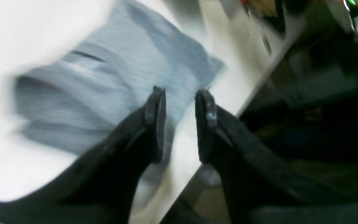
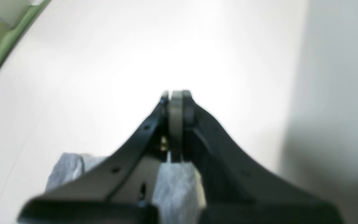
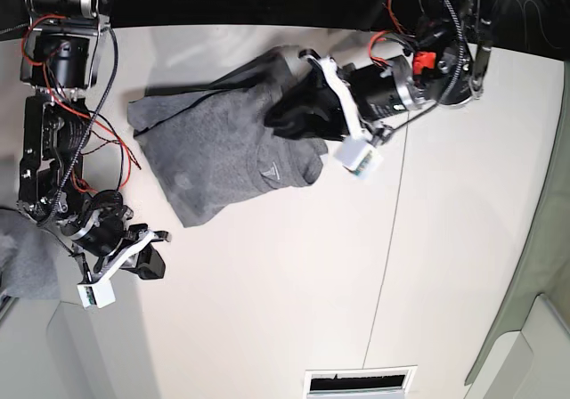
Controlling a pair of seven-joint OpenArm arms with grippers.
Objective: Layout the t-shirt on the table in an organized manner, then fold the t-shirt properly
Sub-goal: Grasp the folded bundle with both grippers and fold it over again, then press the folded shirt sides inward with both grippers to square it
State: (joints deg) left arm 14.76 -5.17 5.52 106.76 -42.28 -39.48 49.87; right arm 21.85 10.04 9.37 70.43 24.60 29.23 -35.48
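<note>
Hovering my left gripper (image 1: 180,123), jaws apart, over the t-shirt (image 3: 218,154); I'd pinch a hem corner, right gripper (image 2: 176,105) closed empty.

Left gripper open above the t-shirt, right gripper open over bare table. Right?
No. The right gripper is shut, jaws pressed together, over bare table; the right wrist view shows it. The left gripper is open above the t-shirt, as stated.
</note>
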